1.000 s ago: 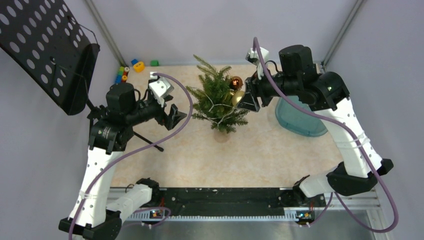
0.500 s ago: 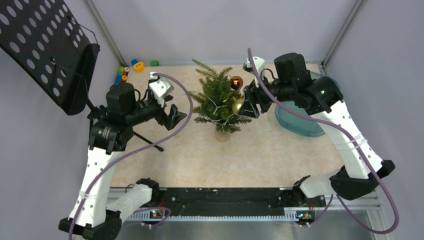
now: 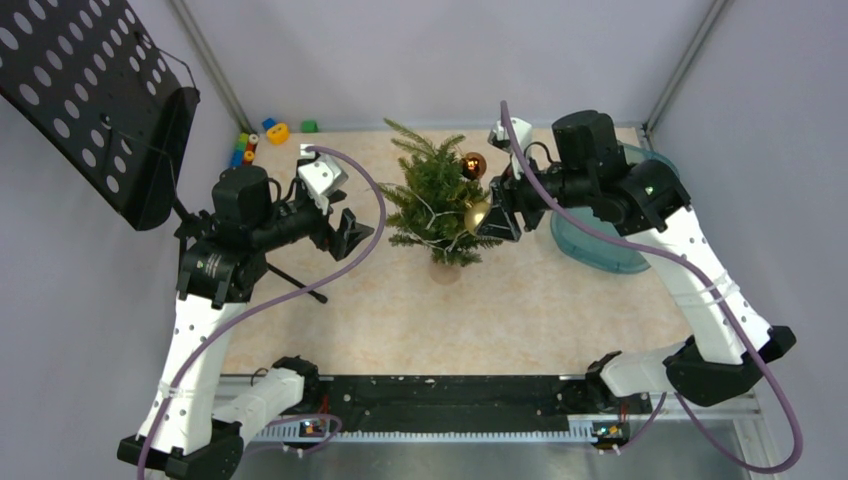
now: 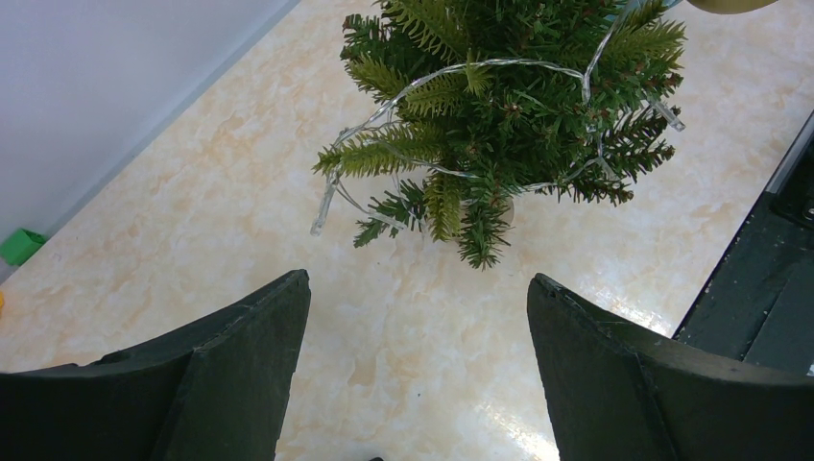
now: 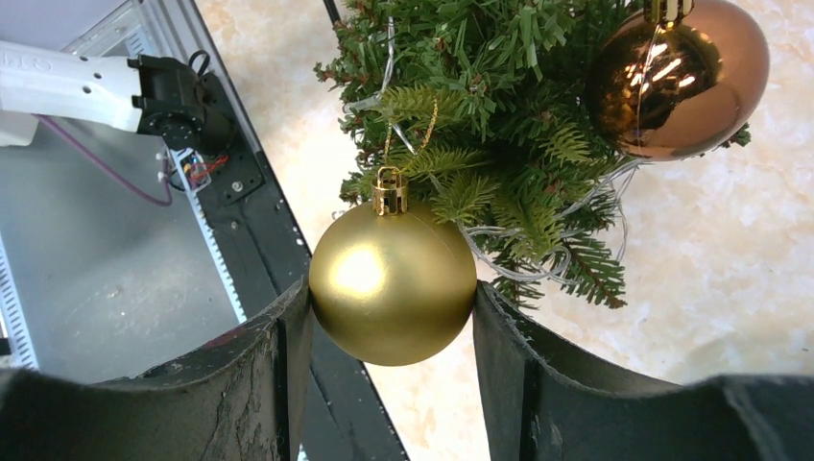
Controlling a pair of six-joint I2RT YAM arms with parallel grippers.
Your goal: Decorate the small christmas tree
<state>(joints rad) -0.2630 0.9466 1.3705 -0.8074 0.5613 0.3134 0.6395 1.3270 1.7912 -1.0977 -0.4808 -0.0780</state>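
The small christmas tree (image 3: pixel 437 198) stands mid-table, wound with a clear light string (image 4: pixel 499 65). A copper bauble (image 3: pixel 472 164) hangs on its far right side, large in the right wrist view (image 5: pixel 677 77). My right gripper (image 3: pixel 490 214) is shut on a gold bauble (image 5: pixel 392 283); its cap and gold loop (image 5: pixel 390 189) sit against the tree's right branches. My left gripper (image 3: pixel 352 232) hovers left of the tree, open and empty; the tree (image 4: pixel 499 106) shows beyond its fingertips (image 4: pixel 278 317).
A teal bowl (image 3: pixel 600 245) sits right of the tree under the right arm. Small coloured blocks (image 3: pixel 262 135) lie at the back left corner. A black perforated stand (image 3: pixel 95 95) rises at left. The dark front rail (image 3: pixel 440 395) runs along the near edge.
My right gripper has carried the gold bauble slightly down and right along the tree's right side. The tree has swung back upright. The left arm has not moved.
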